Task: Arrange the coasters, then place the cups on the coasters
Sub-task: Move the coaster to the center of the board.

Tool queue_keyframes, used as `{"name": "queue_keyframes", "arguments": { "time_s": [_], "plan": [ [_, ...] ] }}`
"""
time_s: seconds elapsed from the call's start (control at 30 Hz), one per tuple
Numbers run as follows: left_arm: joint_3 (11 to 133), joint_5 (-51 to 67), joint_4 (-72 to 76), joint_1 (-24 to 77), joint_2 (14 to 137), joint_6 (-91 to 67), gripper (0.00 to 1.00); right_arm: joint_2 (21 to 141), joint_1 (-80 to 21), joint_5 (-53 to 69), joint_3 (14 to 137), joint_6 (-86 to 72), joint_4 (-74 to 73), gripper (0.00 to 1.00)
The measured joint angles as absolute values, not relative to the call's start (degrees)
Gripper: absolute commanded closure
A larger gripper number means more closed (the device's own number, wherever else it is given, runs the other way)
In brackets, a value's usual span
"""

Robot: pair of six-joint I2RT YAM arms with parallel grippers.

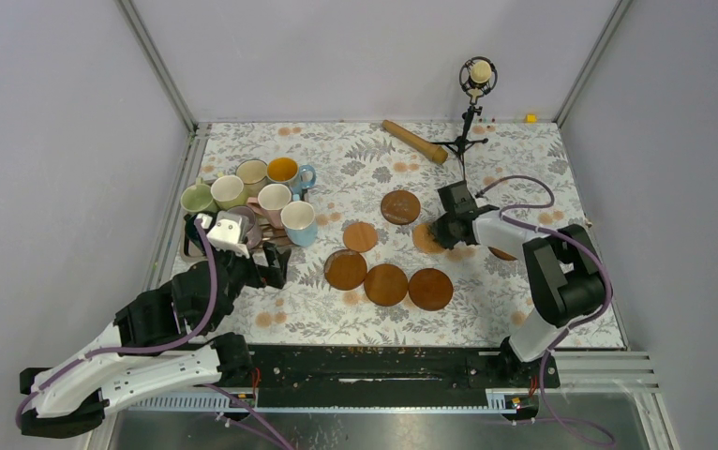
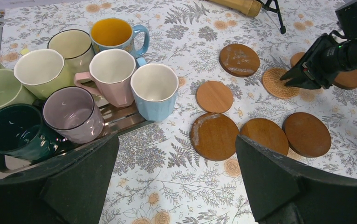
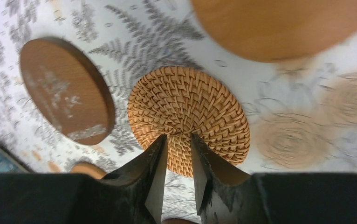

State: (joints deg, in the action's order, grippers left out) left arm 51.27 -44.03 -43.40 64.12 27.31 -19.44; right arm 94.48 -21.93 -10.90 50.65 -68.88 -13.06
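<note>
Several cups (image 1: 252, 197) stand bunched on a metal tray (image 2: 120, 119) at the left, among them a mauve cup (image 2: 69, 112), a light blue cup (image 2: 154, 88) and a pink cup (image 2: 111, 70). Brown wooden coasters (image 1: 386, 284) lie in mid-table, three in a row, with a tan one (image 1: 360, 236) and a dark one (image 1: 400, 206) behind. My right gripper (image 3: 179, 137) is part shut on top of a woven coaster (image 3: 190, 107), low on the cloth. My left gripper (image 2: 176, 140) hangs open beside the tray, holding nothing.
A wooden roller (image 1: 414, 141) and a microphone on a small tripod (image 1: 475, 80) stand at the back. Another brown coaster (image 2: 347, 79) lies partly under my right arm. Grey walls and metal rails border the flowered cloth on three sides.
</note>
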Motion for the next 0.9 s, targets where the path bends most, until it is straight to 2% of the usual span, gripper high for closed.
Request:
{"name": "queue_keyframes", "arguments": {
  "time_s": [0.27, 0.9],
  "plan": [
    [51.2, -44.05, -43.35, 64.12, 27.31, -19.44, 0.02, 97.86, -25.1, -4.95, 51.64, -68.27, -4.95, 0.67],
    [51.18, -44.03, -43.35, 64.12, 27.31, -19.44, 0.02, 98.56, -29.8, -0.3, 49.98, -70.57, 0.3, 0.66]
  ]
}}
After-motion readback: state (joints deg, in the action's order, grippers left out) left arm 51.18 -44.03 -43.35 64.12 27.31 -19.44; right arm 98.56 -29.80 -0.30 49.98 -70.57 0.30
